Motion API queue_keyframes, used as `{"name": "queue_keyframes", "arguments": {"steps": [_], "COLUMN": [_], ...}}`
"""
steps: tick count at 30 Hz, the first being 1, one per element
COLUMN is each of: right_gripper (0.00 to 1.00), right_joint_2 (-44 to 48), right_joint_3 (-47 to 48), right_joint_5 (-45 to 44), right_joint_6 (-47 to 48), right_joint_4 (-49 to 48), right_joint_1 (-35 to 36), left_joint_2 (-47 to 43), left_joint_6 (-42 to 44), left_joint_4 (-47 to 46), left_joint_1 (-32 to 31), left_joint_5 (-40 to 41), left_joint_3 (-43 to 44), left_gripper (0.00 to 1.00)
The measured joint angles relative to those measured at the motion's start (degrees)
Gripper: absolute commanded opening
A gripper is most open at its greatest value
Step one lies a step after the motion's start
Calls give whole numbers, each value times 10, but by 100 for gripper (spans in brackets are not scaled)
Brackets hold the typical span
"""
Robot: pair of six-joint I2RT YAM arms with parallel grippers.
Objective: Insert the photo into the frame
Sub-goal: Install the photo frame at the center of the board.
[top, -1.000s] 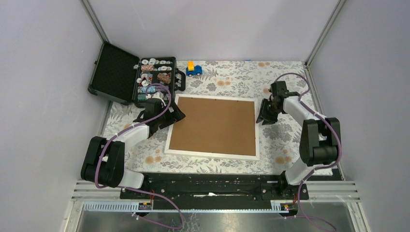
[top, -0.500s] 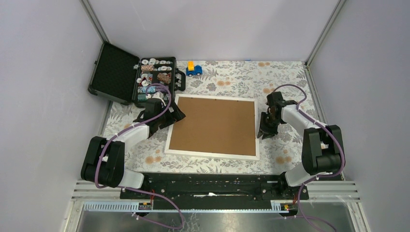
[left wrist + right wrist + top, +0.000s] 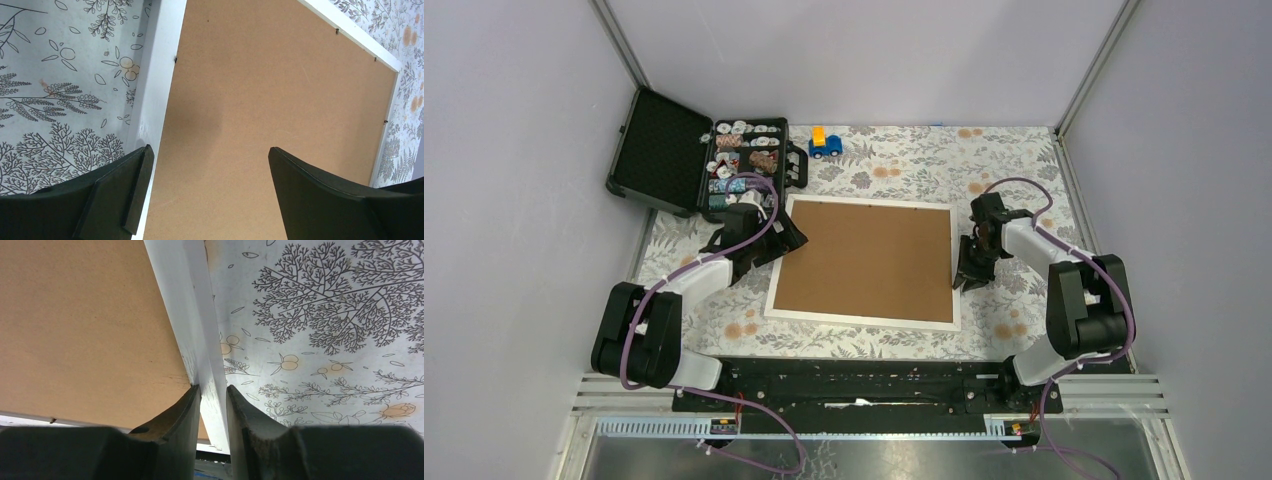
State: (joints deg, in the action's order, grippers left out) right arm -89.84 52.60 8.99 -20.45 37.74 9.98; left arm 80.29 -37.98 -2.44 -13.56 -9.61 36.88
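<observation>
The right gripper (image 3: pixel 213 390) is narrowly pinching one rail of the frame (image 3: pixel 185 290), which is running straight ahead between its jaws; the left gripper (image 3: pixel 210 149) is hanging wide with one finger over the opposite rail and the other over the brown board.

Finding: a robot test cell in a laboratory, not a lived-in room. Evidence:
- Plain grey walls (image 3: pixel 844 60) held in bare aluminium posts (image 3: pixel 619 40) box in the table.
- The left arm (image 3: pixel 694 280) and right arm (image 3: pixel 1064 260) are bolted to a black base rail (image 3: pixel 854 385).
- A printed floral cloth (image 3: pixel 904 160) carries unrelated props: an open black case (image 3: pixel 684 155) of small items, a toy car (image 3: pixel 825 143) and the frame (image 3: pixel 864 320).
</observation>
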Motion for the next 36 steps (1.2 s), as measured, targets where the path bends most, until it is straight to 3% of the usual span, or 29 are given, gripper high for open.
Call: {"name": "queue_keyframes", "arguments": {"steps": [11, 23, 30, 36], "right_gripper": [32, 32, 33, 35], "right_joint_2": [0, -38, -80, -154], "right_joint_3": [1, 48, 87, 147], "right_joint_5": [-6, -70, -153, -294], "right_joint_6": [-2, -4, -37, -102], "right_joint_4": [-2, 38, 75, 147], "right_joint_1": [10, 65, 119, 210], "left_joint_2": [-1, -9, -9, -11], "left_joint_6": [0, -5, -7, -9], "left_joint_4": [2, 3, 2, -2], "left_joint_1": [0, -1, -1, -1], "left_joint_5": [0, -7, -7, -8], "left_joint_3": [0, -7, -7, -10], "left_gripper": [94, 94, 94, 94]}}
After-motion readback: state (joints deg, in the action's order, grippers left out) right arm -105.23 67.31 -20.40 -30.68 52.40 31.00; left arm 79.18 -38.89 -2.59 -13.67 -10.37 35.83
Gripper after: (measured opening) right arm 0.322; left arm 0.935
